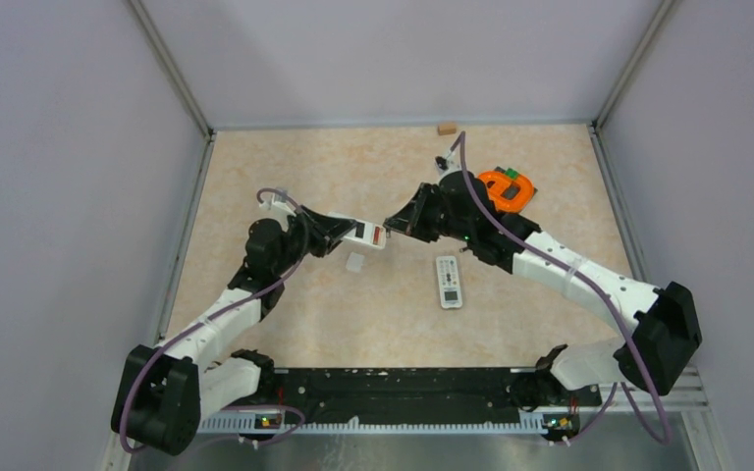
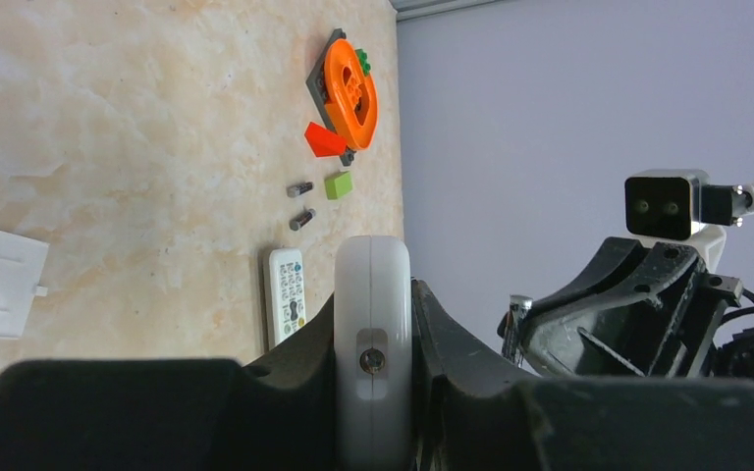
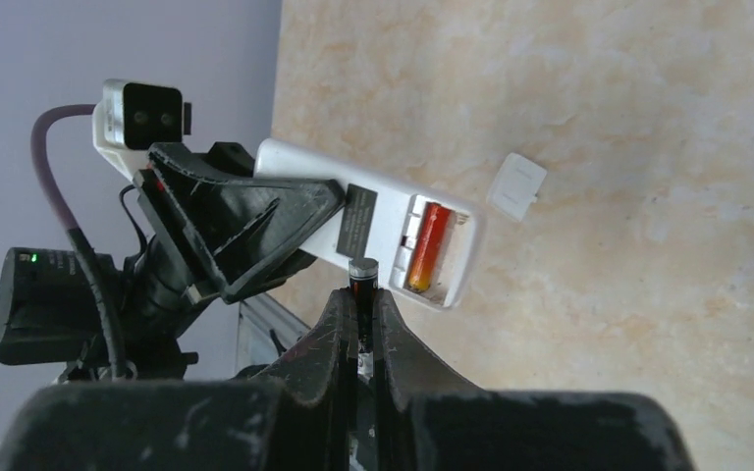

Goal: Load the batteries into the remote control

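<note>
My left gripper (image 1: 346, 234) is shut on a white remote control (image 1: 369, 235) and holds it above the table, its open battery compartment facing my right gripper. In the right wrist view the remote (image 3: 373, 216) has one reddish battery (image 3: 427, 245) seated in the compartment. My right gripper (image 3: 358, 299) is shut on a dark battery (image 3: 362, 275), whose tip is just short of the compartment's empty slot. In the left wrist view the remote (image 2: 373, 324) stands edge-on between my fingers. Two more batteries (image 2: 300, 203) lie on the table.
The white battery cover (image 1: 355, 262) lies under the held remote. A second remote (image 1: 449, 281) lies face up in the middle. An orange pumpkin toy on a grey plate (image 1: 506, 188), a red block (image 2: 324, 140) and a green block (image 2: 338, 184) sit back right. A small wooden block (image 1: 446, 128) is by the back wall.
</note>
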